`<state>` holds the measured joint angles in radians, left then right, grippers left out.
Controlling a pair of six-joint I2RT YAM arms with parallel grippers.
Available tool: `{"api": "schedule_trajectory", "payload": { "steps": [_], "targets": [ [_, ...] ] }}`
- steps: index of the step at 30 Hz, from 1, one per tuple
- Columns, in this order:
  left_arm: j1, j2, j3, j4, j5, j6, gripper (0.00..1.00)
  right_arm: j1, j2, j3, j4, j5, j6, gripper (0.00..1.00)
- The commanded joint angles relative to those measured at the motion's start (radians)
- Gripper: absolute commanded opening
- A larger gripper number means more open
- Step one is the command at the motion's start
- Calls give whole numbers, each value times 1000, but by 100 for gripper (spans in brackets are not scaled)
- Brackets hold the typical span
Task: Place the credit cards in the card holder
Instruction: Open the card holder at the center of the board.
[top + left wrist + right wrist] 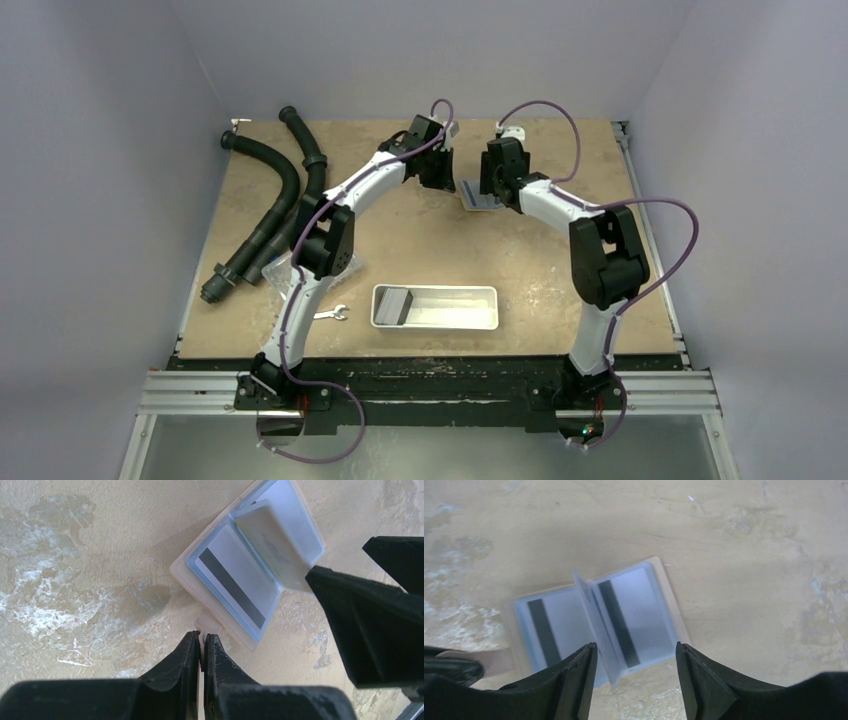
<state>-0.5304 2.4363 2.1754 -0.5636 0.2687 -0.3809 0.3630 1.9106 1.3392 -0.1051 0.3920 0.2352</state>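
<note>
The card holder (478, 200) lies open on the far middle of the table, beige outside with light blue panels. In the left wrist view, a card with a dark stripe (235, 582) sits in one panel. My left gripper (202, 637) is shut on the holder's beige tab (210, 624). My right gripper (635, 650) is open just above the holder (644, 605), with a loose clear leaf (591, 612) standing up between its fingers. Striped cards show in both panels (544, 630). A dark grey card (393, 305) leans in the white tray.
The long white tray (470, 318) lies near the front middle. A silver wrench (333, 314) lies left of it. Black corrugated hoses (270, 200) lie along the table's left side. The two grippers are close together over the holder.
</note>
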Motion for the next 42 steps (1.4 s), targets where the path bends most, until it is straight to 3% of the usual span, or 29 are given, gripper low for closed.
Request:
{"api": "schedule_trajectory", "payload": {
  "steps": [1, 4, 12, 19, 42],
  "targets": [
    [6, -75, 79, 2, 10, 1, 0, -48, -18, 11, -25, 75, 58, 66],
    [6, -67, 119, -1, 24, -8, 0, -74, -35, -4, -14, 22, 72, 68],
    [6, -39, 148, 94, 129, -85, 0, -129, -110, -115, 151, -398, 88, 71],
    [6, -39, 111, 80, 120, -82, 0, -129, -62, -98, 183, -612, 84, 71],
    [6, -54, 98, 56, 90, -59, 0, -129, -30, -93, 173, -611, 85, 63]
  ]
}}
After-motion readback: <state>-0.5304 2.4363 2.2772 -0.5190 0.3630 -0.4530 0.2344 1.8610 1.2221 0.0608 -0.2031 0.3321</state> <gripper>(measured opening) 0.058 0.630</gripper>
